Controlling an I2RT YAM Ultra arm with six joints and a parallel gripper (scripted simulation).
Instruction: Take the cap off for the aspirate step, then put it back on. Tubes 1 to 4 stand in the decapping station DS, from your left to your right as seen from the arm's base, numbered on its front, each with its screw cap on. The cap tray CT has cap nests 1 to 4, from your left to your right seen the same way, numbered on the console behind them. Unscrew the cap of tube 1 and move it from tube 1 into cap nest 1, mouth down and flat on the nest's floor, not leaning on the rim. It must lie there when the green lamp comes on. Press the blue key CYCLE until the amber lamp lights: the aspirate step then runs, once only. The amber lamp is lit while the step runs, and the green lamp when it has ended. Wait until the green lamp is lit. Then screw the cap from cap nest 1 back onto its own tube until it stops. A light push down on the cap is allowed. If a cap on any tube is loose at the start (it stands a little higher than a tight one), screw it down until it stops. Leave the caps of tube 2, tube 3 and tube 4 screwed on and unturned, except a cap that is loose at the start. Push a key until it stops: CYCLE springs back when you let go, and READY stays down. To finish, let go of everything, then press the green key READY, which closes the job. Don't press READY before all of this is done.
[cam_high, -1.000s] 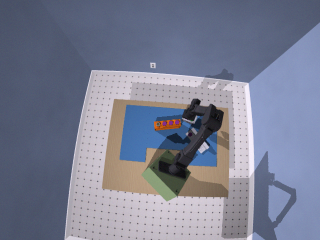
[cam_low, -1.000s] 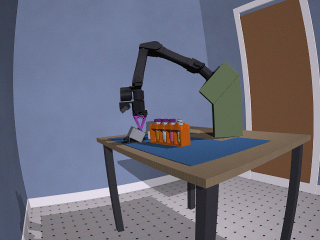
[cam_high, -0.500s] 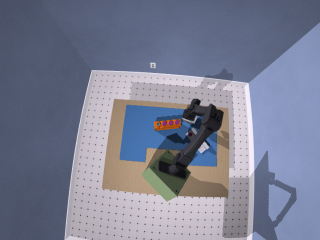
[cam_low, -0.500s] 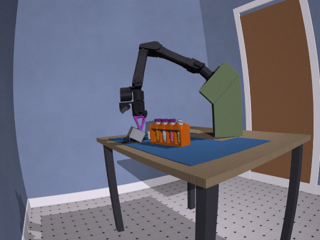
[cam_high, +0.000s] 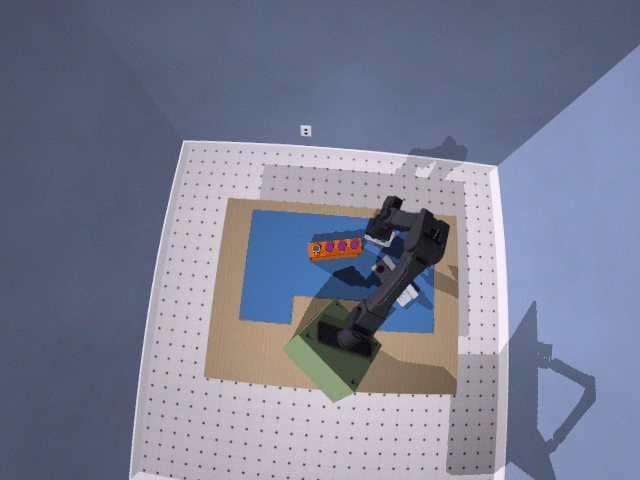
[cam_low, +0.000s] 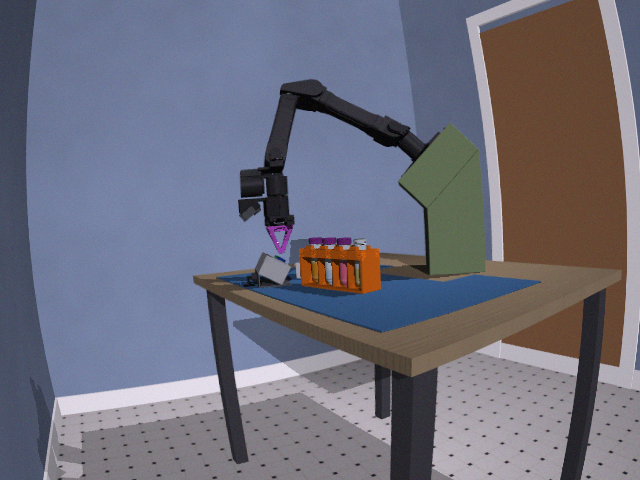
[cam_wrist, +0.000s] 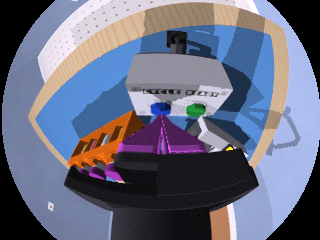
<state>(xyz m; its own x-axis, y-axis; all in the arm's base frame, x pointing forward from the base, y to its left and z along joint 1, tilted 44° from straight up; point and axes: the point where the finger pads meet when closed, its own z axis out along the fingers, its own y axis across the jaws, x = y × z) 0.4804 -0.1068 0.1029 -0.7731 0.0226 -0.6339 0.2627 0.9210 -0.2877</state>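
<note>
While three purple caps (cam_low: 329, 240) top four tubes, the gripper (cam_low: 279, 250), closed and empty, meets one blue key (cam_wrist: 159, 110).
</note>
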